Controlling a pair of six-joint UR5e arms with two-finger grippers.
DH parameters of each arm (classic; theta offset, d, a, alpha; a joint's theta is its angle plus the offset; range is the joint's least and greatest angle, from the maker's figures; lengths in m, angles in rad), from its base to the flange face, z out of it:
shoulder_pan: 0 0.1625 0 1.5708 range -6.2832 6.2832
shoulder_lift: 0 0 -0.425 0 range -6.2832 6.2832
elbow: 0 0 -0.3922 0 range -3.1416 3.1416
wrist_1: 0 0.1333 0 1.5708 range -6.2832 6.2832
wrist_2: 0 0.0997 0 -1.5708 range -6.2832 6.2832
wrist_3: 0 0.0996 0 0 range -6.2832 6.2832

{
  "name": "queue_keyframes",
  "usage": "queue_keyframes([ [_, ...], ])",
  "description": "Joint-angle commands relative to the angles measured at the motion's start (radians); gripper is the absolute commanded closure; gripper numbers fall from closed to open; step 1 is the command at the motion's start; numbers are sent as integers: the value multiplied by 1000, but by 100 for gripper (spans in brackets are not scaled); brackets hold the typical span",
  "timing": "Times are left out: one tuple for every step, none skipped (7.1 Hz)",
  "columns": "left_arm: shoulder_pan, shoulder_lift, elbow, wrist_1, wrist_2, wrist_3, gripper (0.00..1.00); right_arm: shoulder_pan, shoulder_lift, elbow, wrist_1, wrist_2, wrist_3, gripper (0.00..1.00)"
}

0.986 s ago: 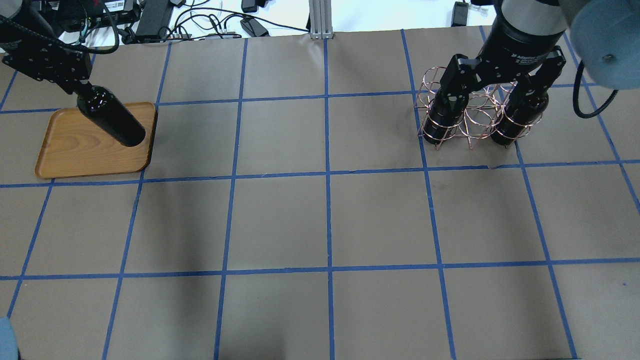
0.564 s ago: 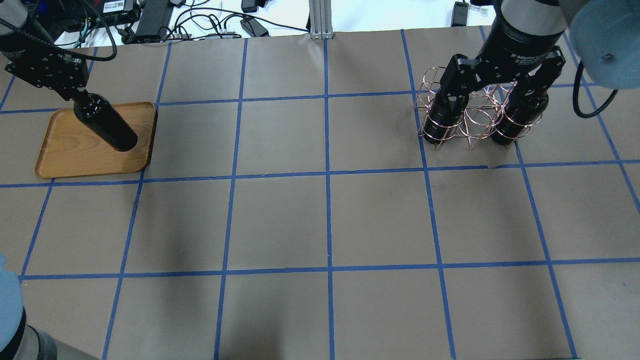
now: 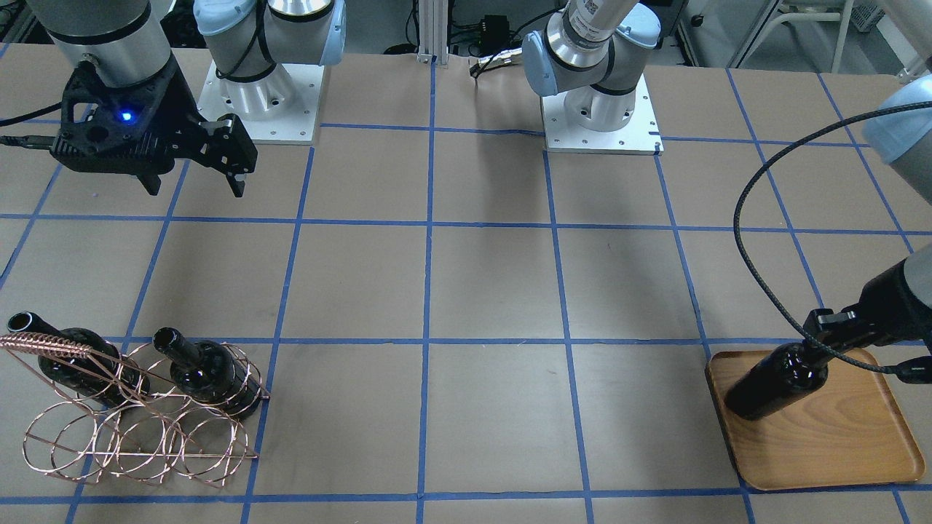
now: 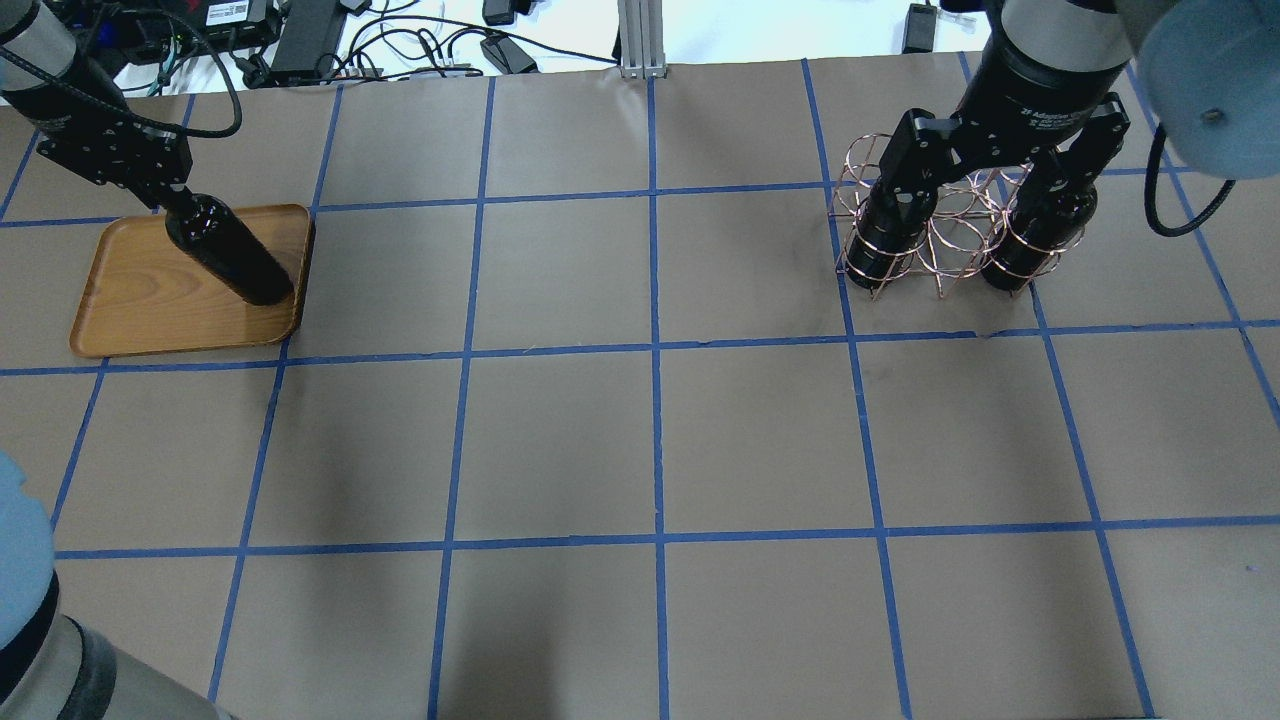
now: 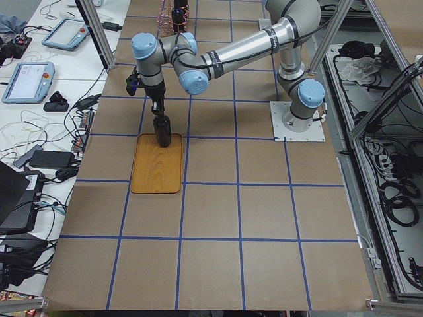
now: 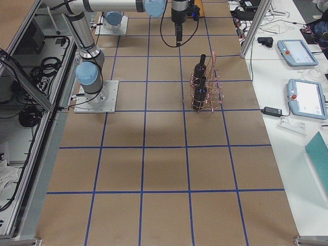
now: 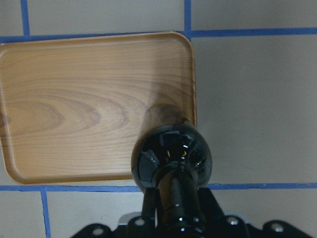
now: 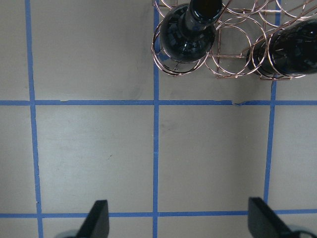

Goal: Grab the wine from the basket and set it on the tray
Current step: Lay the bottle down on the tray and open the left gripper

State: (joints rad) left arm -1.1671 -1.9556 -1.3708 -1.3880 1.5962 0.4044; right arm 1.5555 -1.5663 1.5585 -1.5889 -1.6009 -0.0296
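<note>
The left gripper [image 4: 165,190] clamps the wine [image 4: 230,255] by the neck; its base hangs below, at the tray [image 4: 140,300] corner. This looks like the placing step. Next, seat it fully inside and release. The right gripper [image 3: 195,183], spread wide, hovers high beside the basket [image 3: 138,444].

basket [image 6: 213,88] | two wine bottles [image 6: 200,91] inside | necks up

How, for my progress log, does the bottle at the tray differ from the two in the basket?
The wine is gripped at its neck by the left end effector; the two basket bottles are held by nothing, the right end effector open above them. The wine is at a corner of the tray; the others sit in rings of the basket. All three are glossy, near-black and unlabelled.
</note>
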Motion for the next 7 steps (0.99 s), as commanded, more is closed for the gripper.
queue_keyframes([
  [23, -5, -7, -6, 1, 13, 0, 0, 2, 0, -2, -5, -1, 0],
  [29, -2, -8, -9, 4, 30, 0, 0, 2, 0, -3, -4, -1, 0],
  [32, 13, -7, -9, 2, 31, 0, 0, 2, -2, -3, 2, -1, 0],
  [37, 32, -1, -14, -1, 33, 0, 0, 0, -2, -3, 2, -3, 0],
  [34, 62, -1, -43, 1, 31, 0, -2, 0, -2, -14, -2, -3, 0],
  [30, 93, 2, -57, -1, 28, 0, -2, 3, 0, -46, -4, -7, 0],
  [2, 136, -4, -66, -4, 7, 0, -2, 5, 0, -48, -5, -7, 0],
])
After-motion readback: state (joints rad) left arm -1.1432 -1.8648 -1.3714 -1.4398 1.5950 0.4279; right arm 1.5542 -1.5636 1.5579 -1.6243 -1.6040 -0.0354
